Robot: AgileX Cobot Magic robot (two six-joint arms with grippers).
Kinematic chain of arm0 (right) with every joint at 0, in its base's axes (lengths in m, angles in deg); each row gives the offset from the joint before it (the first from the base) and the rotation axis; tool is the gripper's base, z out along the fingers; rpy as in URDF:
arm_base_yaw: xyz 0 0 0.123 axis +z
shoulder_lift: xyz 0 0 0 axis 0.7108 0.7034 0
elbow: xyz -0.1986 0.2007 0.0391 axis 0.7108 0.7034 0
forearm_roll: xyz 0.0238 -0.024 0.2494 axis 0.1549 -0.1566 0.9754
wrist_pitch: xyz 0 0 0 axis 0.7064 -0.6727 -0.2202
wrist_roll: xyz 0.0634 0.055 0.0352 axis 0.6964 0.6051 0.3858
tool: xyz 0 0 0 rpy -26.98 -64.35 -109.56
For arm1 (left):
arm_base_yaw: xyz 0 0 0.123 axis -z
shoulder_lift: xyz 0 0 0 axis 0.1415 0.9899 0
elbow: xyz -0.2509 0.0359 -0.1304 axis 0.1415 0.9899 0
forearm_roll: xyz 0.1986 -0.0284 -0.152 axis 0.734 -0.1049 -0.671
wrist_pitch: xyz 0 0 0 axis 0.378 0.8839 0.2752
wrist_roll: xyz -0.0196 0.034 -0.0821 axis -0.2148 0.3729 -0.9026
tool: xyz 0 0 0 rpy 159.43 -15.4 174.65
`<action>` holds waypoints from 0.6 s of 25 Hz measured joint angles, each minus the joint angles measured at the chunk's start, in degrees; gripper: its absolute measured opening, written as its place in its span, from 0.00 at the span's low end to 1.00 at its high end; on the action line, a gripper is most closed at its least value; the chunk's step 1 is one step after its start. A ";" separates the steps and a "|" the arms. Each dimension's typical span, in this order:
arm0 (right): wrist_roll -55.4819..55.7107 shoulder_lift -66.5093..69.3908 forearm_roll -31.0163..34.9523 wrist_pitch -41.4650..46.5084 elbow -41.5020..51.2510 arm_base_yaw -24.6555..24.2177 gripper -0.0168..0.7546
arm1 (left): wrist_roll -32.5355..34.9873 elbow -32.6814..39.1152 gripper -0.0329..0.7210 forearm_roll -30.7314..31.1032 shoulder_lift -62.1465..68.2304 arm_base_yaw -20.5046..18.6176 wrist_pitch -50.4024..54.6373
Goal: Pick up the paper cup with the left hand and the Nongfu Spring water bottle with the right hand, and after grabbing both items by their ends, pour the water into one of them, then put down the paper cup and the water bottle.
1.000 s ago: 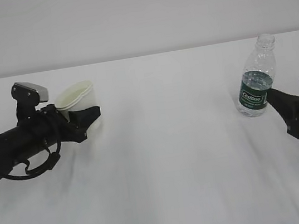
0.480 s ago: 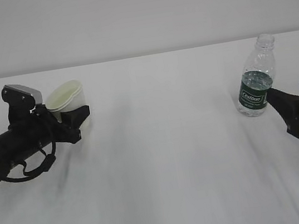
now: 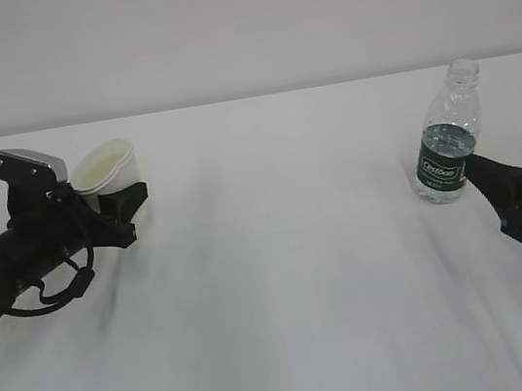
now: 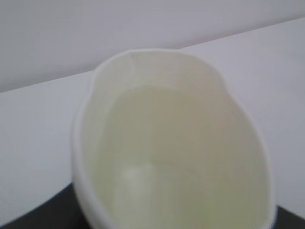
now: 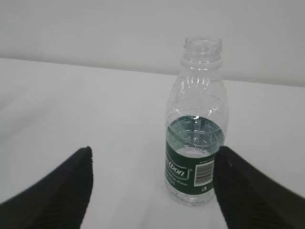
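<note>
One cup (image 3: 107, 167), one bottle (image 3: 450, 143) and two arms are on view over a white surface (image 3: 293, 279).

The left pincer (image 3: 123, 208) is pinching the cup. Its black fingers (image 3: 133, 193) sit against the cup's lower wall, and the rim is squeezed out of round into a long oval, plain in the left wrist view, where the cup (image 4: 171, 143) fills the frame. The cup sits at the far left of the exterior view, tilted, its mouth turned up and toward the arm. Whether its base touches the surface cannot be told. The left arm lies low and nearly level, reaching in from the left edge toward the right, with the grey camera box (image 3: 28, 163) standing above the wrist and a cable looping beneath.

The right pincer (image 5: 152, 191) is spread wide and holds nothing. The bottle (image 5: 196, 129) stands upright on the surface in line with the gap between the fingers (image 5: 57, 191), just beyond their tips and with no gap visible between it and the right-hand one in the right wrist view. It has no cap. Water (image 5: 195, 143) reaches about to the top of the green label (image 5: 193, 171). The right arm enters low from the right edge, its pincer (image 3: 519, 178) pointing left at the bottle's lower part.
</note>
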 joint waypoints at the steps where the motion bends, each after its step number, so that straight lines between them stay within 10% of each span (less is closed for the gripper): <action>1: 0.00 0.00 0.00 0.00 0.00 0.00 0.78 | 0.00 0.00 0.54 -0.24 0.00 0.00 0.00; 15: 0.11 0.00 -0.07 0.00 0.00 0.00 0.78 | 0.93 0.02 0.54 -2.96 4.04 -0.04 -0.33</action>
